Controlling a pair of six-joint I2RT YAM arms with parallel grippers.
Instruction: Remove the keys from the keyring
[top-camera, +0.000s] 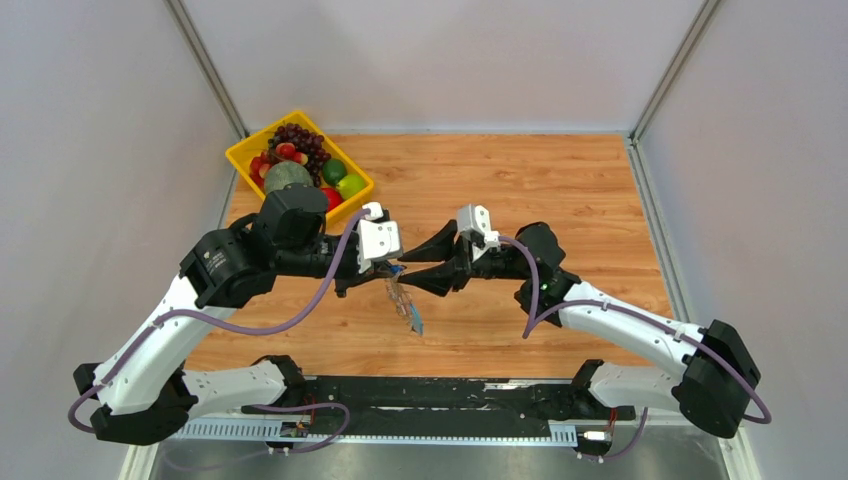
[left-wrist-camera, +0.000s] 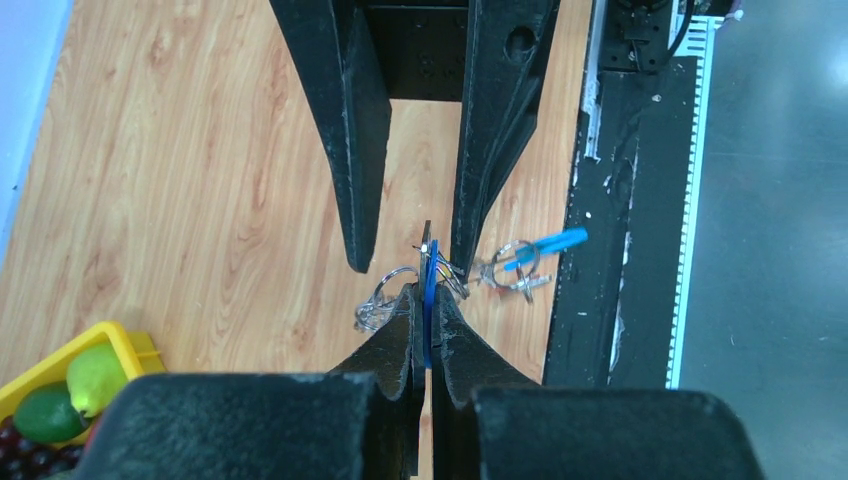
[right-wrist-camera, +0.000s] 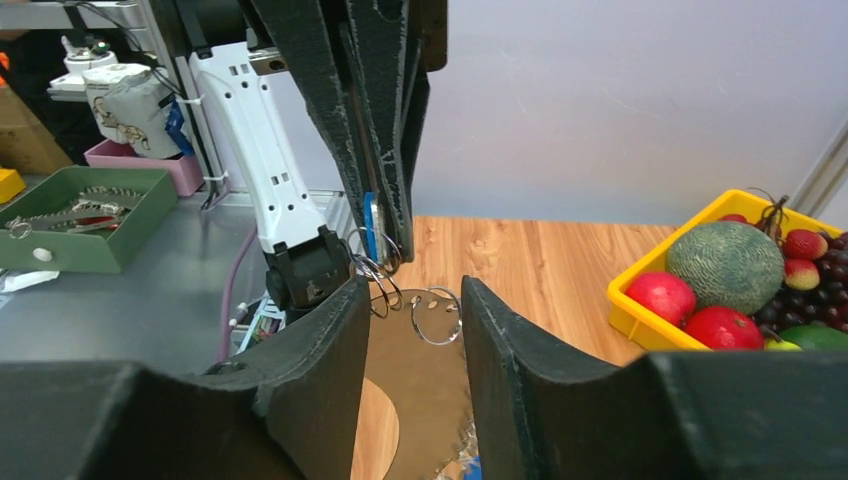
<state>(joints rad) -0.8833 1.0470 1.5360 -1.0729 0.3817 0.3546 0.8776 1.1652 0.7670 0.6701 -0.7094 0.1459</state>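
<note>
The keyring hangs in mid-air over the wooden table; its blue band (left-wrist-camera: 429, 285) is pinched between the fingers of my left gripper (left-wrist-camera: 427, 297), which is shut on it. Silver rings (left-wrist-camera: 385, 293) and small keys, one with a blue tag (left-wrist-camera: 548, 246), dangle from it. In the top view the bunch (top-camera: 405, 305) hangs below the left gripper (top-camera: 380, 272). My right gripper (top-camera: 400, 272) faces it, open, one finger on each side of the bunch. In the right wrist view a silver ring (right-wrist-camera: 437, 315) hangs between the open right gripper (right-wrist-camera: 412, 292) fingers, untouched.
A yellow tray (top-camera: 243, 158) of fruit stands at the table's back left, also in the right wrist view (right-wrist-camera: 640, 318). A black rail (top-camera: 450, 395) runs along the near edge. White walls close in the table. A green box (right-wrist-camera: 70, 240) sits on the grey bench beyond.
</note>
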